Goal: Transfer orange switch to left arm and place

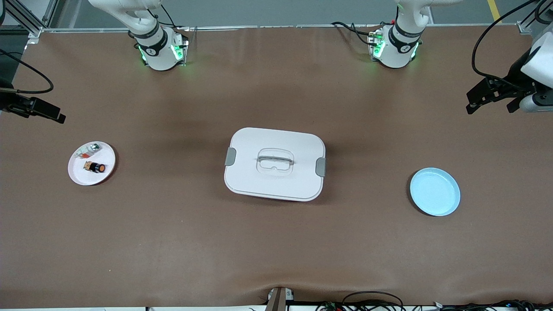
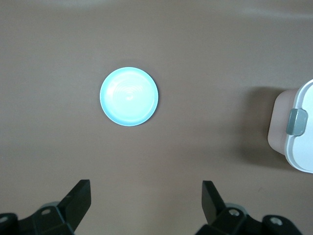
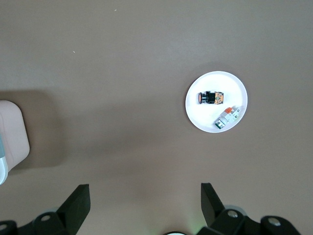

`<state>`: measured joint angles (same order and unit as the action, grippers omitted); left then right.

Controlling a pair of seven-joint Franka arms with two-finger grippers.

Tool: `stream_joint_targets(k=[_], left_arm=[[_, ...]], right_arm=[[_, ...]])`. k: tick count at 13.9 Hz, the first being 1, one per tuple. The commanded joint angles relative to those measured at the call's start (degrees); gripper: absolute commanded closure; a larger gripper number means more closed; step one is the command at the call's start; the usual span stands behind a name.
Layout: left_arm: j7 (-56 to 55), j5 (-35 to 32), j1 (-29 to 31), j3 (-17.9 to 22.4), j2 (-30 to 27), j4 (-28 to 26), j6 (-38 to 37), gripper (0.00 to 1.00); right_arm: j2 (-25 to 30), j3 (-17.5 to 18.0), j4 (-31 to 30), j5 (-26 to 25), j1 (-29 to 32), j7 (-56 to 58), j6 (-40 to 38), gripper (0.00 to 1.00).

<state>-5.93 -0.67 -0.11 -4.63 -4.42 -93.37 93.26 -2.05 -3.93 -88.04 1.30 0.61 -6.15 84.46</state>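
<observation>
jaws: left gripper (image 2: 144,203) spread wide, empty; right gripper (image 3: 144,203) spread wide, empty | both high over bare table (image 1: 276,250), at its two ends | orange switch (image 1: 96,167): on white plate (image 1: 77,175) beside clear-white part (image 1: 87,150), toward right arm's end from box (image 1: 274,164) | blue plate (image 1: 434,191): toward left arm's end from box

box (image 2: 299,129) cut by wrist views' edges, right end effector (image 1: 43,111) partly off-frame

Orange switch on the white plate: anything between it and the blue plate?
Yes. The large white latched box sits mid-table, directly between the white plate holding the tiny orange-faced black switch and the empty light-blue plate.
</observation>
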Motion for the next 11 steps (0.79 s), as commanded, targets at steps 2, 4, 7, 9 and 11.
stream_joint_targets(k=[2, 4, 7, 9, 11], left_arm=[[1.01, 0.76, -0.07, 0.15, 0.64, 1.61, -1.41, 0.00], [1.01, 0.76, -0.16, 0.15, 0.64, 1.61, -1.41, 0.00], [1.01, 0.76, -0.07, 0.15, 0.64, 1.79, -1.41, 0.00], [1.01, 0.76, -0.07, 0.15, 0.73, 1.79, -1.41, 0.00], [1.01, 0.76, -0.07, 0.15, 0.64, 1.79, -1.41, 0.00]], right_arm=[[0.99, 0.15, 0.06, 0.01, 0.10, -0.88, -0.96, 0.00], [0.99, 0.06, -0.12, 0.01, 0.18, -0.96, -0.87, 0.00], [0.99, -0.11, -0.47, 0.01, 0.71, -0.88, -0.35, 0.00], [0.82, -0.11, -1.78, 0.01, 1.94, -0.79, 0.70, 0.00], [0.90, -0.20, -4.41, -0.07, 3.08, -0.70, 3.68, 0.00]])
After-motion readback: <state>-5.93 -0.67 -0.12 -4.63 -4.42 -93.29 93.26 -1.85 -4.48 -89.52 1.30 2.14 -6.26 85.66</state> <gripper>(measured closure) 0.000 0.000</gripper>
